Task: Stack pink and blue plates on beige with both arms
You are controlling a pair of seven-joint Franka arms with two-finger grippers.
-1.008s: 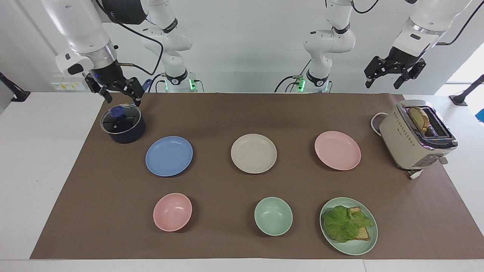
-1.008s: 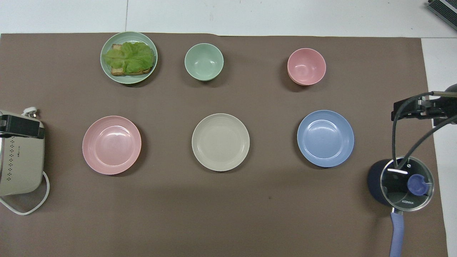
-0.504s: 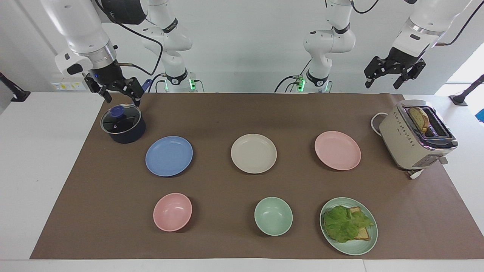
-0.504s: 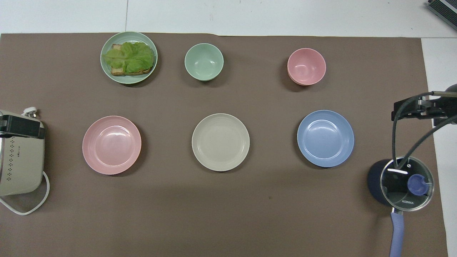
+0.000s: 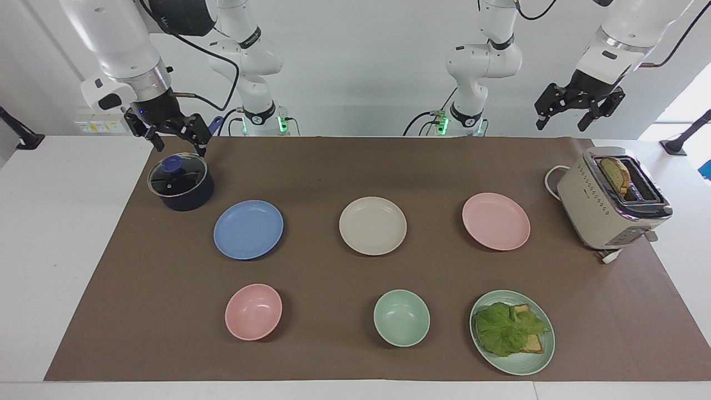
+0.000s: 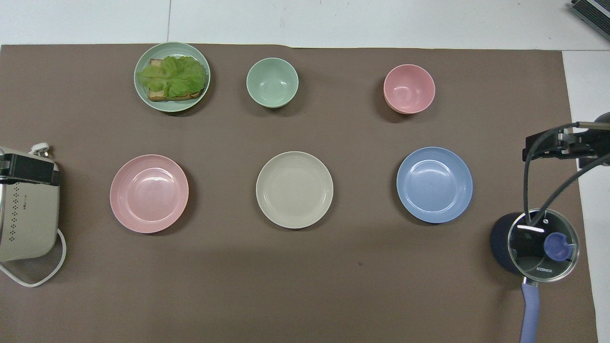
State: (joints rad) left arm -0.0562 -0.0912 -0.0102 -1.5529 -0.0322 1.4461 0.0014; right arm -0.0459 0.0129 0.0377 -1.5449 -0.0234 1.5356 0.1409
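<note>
Three equal plates lie in a row on the brown mat. The beige plate [image 5: 372,225] [image 6: 294,189] is in the middle, with the blue plate [image 5: 248,229] [image 6: 434,184] toward the right arm's end and the pink plate [image 5: 496,221] [image 6: 149,193] toward the left arm's end. All three are bare and apart from one another. My right gripper [image 5: 179,144] hangs open high over the lidded pot's end of the table, holding nothing. My left gripper [image 5: 562,121] is open and empty, raised high over the toaster's end of the table.
A dark pot with a glass lid [image 5: 181,183] [image 6: 536,245] stands beside the blue plate. A beige toaster [image 5: 611,200] with bread stands beside the pink plate. Farther from the robots lie a pink bowl [image 5: 253,311], a green bowl [image 5: 401,318] and a green plate [image 5: 522,364] with a lettuce sandwich.
</note>
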